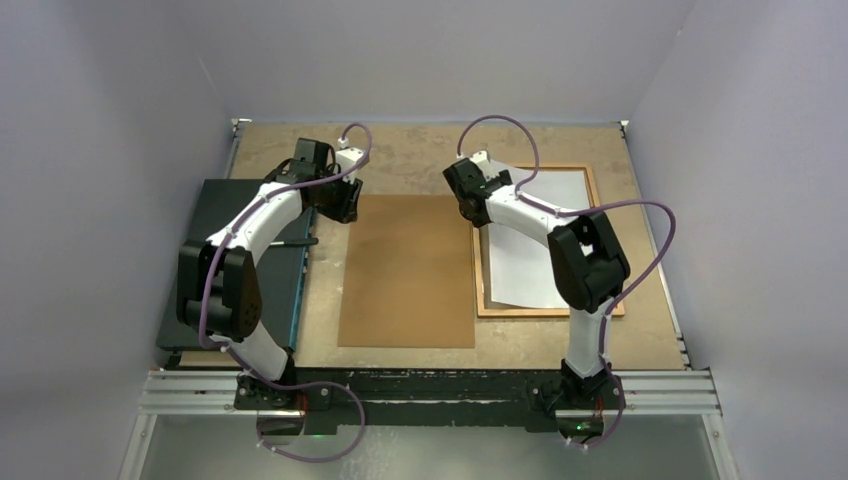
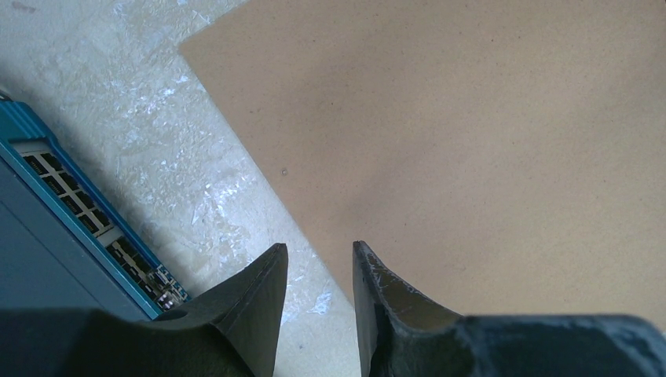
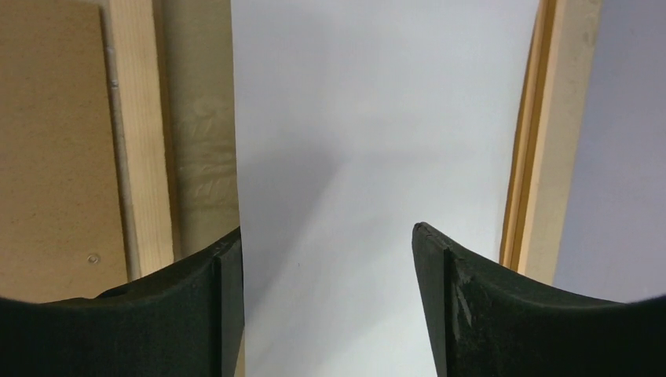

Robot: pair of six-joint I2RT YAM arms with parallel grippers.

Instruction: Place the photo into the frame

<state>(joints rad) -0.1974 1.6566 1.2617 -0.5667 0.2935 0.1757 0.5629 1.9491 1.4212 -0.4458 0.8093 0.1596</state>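
Note:
The frame (image 1: 545, 313) is a thin orange-brown wooden rectangle lying flat at the right of the table. The photo (image 1: 525, 265) lies inside it, a little askew, showing only a plain white side; its print does not show. My right gripper (image 1: 470, 210) hovers over the frame's far left corner, open and empty. In the right wrist view its gripper (image 3: 326, 232) spans the white sheet (image 3: 377, 118) between the frame's rails (image 3: 550, 118). My left gripper (image 1: 345, 205) is open and empty at the far left corner of the backing board; in its wrist view the gripper (image 2: 318, 251) straddles the board's edge.
A plain brown backing board (image 1: 410, 270) lies flat in the middle, also in the left wrist view (image 2: 471, 141) and right wrist view (image 3: 47, 157). A dark flat box (image 1: 215, 205) with a teal edge (image 2: 47, 228) lies at the left. Grey walls enclose the table.

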